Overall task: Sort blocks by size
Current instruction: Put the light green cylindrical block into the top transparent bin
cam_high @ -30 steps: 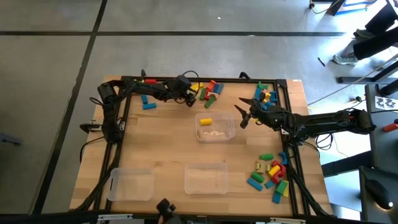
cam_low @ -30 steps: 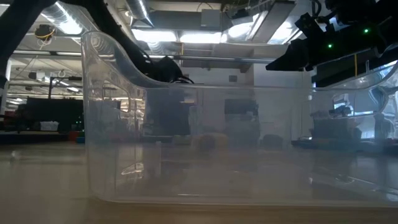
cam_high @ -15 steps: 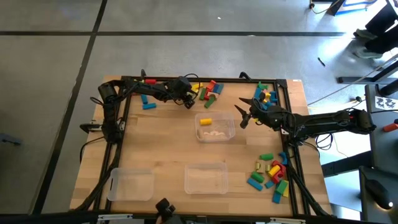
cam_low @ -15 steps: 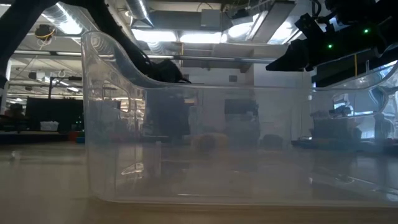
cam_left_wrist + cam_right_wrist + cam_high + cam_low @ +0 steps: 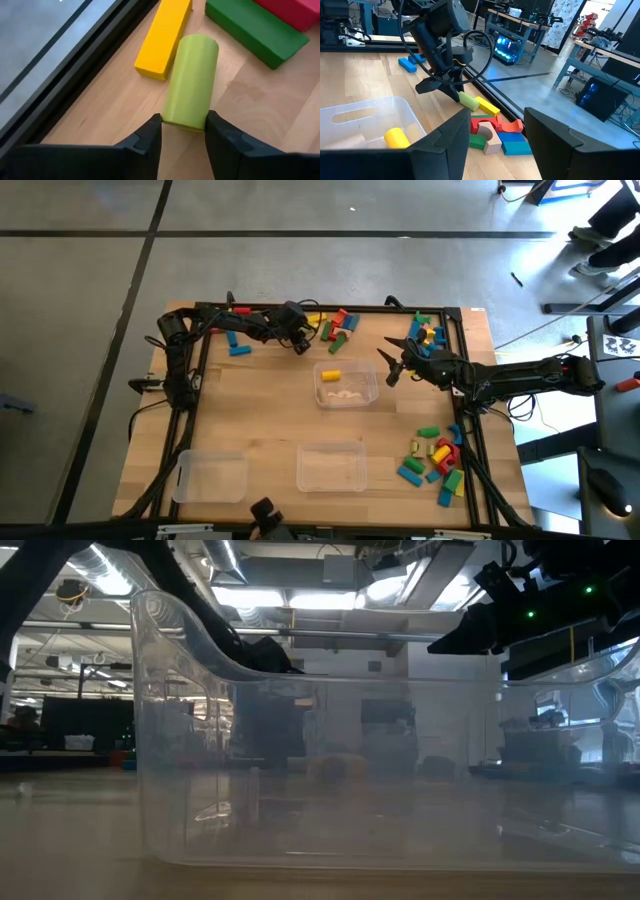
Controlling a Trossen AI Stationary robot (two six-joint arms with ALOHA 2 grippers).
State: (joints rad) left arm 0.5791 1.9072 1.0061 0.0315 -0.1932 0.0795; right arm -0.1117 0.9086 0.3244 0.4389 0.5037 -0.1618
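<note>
My left gripper (image 5: 303, 342) is at the far middle of the table, shut on a light green cylinder block (image 5: 190, 82) beside a pile of red, green, yellow and blue blocks (image 5: 338, 325). A yellow bar (image 5: 165, 40) and a green block (image 5: 255, 30) lie just past the cylinder. My right gripper (image 5: 386, 366) hovers open and empty right of the middle clear tray (image 5: 374, 388), which holds a yellow cylinder (image 5: 396, 137) and tan pieces. The left gripper and its cylinder (image 5: 468, 101) also show in the right wrist view. My left gripper pinches the light green cylinder's near end (image 5: 186, 119) between its two fingers, one on each side of the round wall. The fingers slant down and lie along the cylinder, which sticks out past the fingertips. Whether it is clear of the table, I cannot tell.
More blocks lie at the far right (image 5: 428, 332) and near right (image 5: 435, 458); two blue blocks (image 5: 238, 345) lie at the far left. Two clear trays (image 5: 211, 477) (image 5: 331, 467) stand near the front edge. A black frame rail (image 5: 75, 75) runs along the far edge.
</note>
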